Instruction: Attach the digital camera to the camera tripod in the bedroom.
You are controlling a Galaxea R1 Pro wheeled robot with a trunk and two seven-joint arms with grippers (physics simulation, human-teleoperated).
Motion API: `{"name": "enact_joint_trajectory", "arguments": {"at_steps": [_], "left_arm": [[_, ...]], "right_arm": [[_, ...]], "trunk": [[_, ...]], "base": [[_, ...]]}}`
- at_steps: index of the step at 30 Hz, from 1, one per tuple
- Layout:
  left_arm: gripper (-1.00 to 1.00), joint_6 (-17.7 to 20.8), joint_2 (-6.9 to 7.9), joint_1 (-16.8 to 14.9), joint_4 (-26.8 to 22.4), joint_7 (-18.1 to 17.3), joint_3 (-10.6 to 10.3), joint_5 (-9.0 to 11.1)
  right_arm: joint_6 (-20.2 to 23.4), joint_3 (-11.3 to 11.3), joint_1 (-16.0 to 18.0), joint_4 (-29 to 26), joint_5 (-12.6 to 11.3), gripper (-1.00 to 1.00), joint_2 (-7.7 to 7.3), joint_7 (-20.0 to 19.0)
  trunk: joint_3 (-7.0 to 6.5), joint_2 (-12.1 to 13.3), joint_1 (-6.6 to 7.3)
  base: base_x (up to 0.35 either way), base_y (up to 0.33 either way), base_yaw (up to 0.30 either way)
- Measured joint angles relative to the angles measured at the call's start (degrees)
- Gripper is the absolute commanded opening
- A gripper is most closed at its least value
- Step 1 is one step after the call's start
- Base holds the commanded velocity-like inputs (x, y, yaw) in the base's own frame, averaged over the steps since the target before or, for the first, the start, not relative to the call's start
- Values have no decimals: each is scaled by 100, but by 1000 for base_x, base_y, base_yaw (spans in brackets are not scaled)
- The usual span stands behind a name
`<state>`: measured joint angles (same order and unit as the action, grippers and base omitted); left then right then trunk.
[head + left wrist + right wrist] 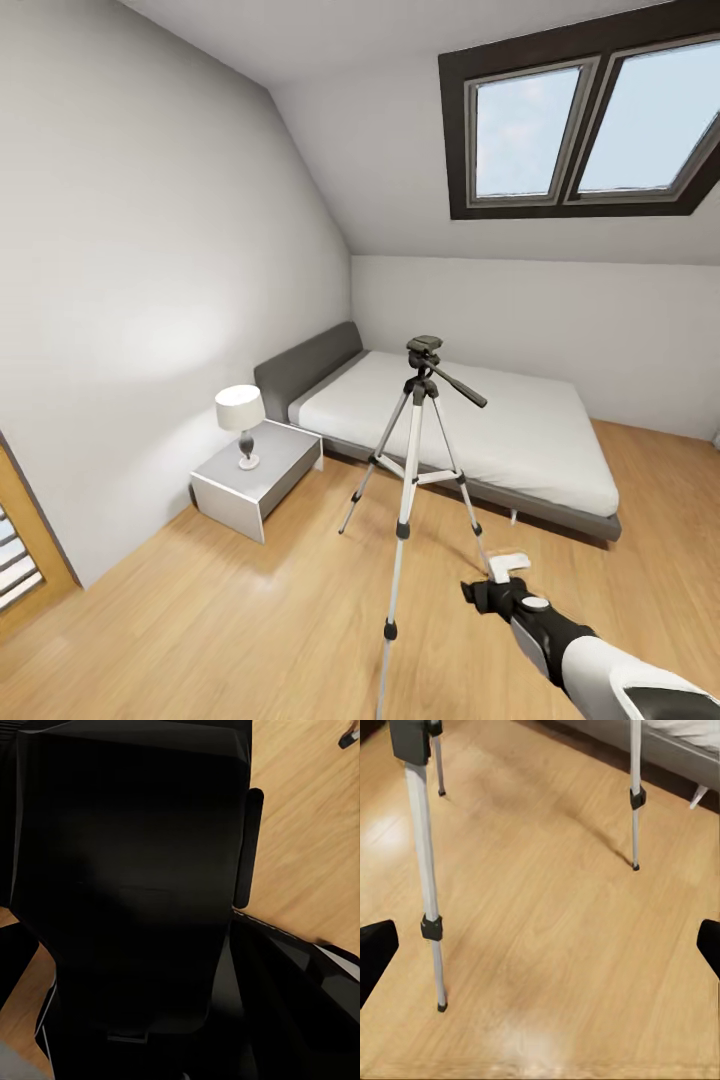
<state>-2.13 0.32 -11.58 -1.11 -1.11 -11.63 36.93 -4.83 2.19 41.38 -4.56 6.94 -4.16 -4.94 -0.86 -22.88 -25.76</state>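
1. Right wrist view: the right end effector (540, 945) stands released, its two dark fingertips (375, 952) wide apart at the frame edges with a tripod leg and wood floor (555, 945) between them. Nothing is gripped.
2. Head view: the right end effector (500, 590) reaches forward low over the floor, just beside the camera tripod's (415, 450) near right leg.
3. Left wrist view: a dark black mass fills most of the frame; I cannot tell whether the left end effector is released or clenched, nor what the mass is.
4. The camera tripod stands upright on the floor near the long side of the bed (470, 430), legs spread. Its black pan head (424, 352) carries no camera, and its handle angles down to the right.
5. The digital camera cannot be made out in any view, so the step in hand looks like fetching it before mounting.
6. Doing it well: keep the arm clear of the thin legs, since a knock could topple the stand; bring the camera down squarely on the pan head.
7. Containers: the nightstand (255, 475) at the bed's head corner bears a lamp (241, 420); any contents inside are hidden.
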Motion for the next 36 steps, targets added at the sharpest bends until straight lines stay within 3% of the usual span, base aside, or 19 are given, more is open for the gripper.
{"name": "enact_joint_trajectory", "arguments": {"at_steps": [3, 9, 17, 19, 36], "left_arm": [[-100, 0, 2, 0, 4, 0, -2, 0], [-100, 0, 3, 0, 7, 0, -5, 0], [-100, 1, 3, 0, 8, -1, -14, 1], [-100, 0, 3, 0, 8, -4, -15, 0], [-100, -3, 3, 0, 17, -3, -20, 1]], "right_arm": [[28, -14, 38, 384, 7, 100, -100, -16], [82, -22, -87, 568, 13, 100, -222, -25], [105, -27, -1297, 628, 14, 100, -262, -69], [105, -24, -1436, 628, 14, 100, -259, -78], [56, -24, -1839, 632, 6, 100, -254, -19]], "trunk": [[0, 0, 0], [0, 0, 0], [1, 0, 1], [0, 0, 0], [0, 0, 0]], "base": [[0, 0, 0], [0, 0, 0], [0, 0, 0], [0, 0, 0], [0, 0, 0]]}}
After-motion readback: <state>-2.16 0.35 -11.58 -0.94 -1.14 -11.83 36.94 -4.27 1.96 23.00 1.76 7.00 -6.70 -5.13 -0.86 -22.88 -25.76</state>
